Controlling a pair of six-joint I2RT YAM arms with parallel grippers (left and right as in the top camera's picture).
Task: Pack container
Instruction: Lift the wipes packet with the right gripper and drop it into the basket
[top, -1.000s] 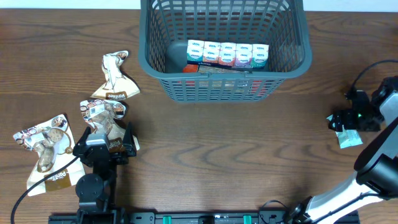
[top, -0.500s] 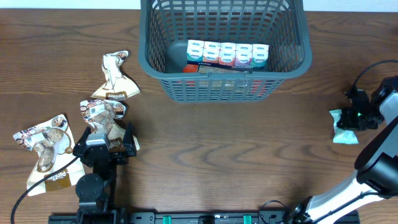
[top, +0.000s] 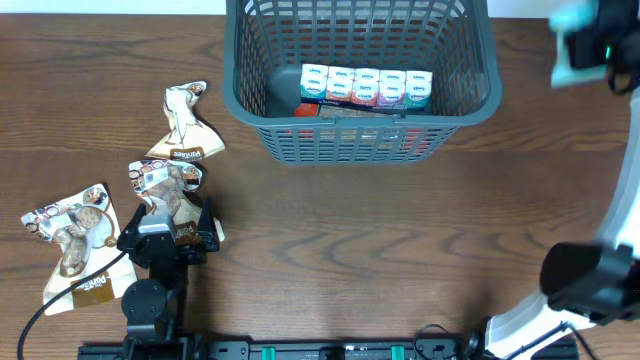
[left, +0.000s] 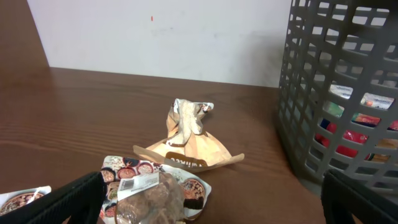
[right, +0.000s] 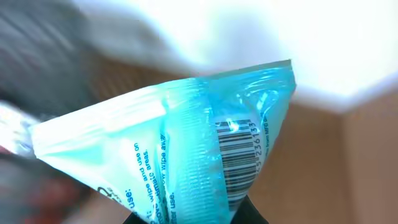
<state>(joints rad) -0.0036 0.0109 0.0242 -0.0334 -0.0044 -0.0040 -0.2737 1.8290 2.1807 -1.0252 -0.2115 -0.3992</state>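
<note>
the left pincer (left: 211, 186) is hanging wide open low over the brown wooden table (left: 74, 112), with one black finger (left: 65, 200) showing at each bottom corner. between the fingers, nearer the left one, a printed packet of brown lumps (left: 152, 196) is lying flat. just ahead of it, a tan packet with a twisted top (left: 186, 146) is resting on the table. ahead and to the right, a large dark grey plastic basket with lattice walls (left: 323, 74) is standing, with coloured packs (left: 351, 135) showing through its mesh.
</note>
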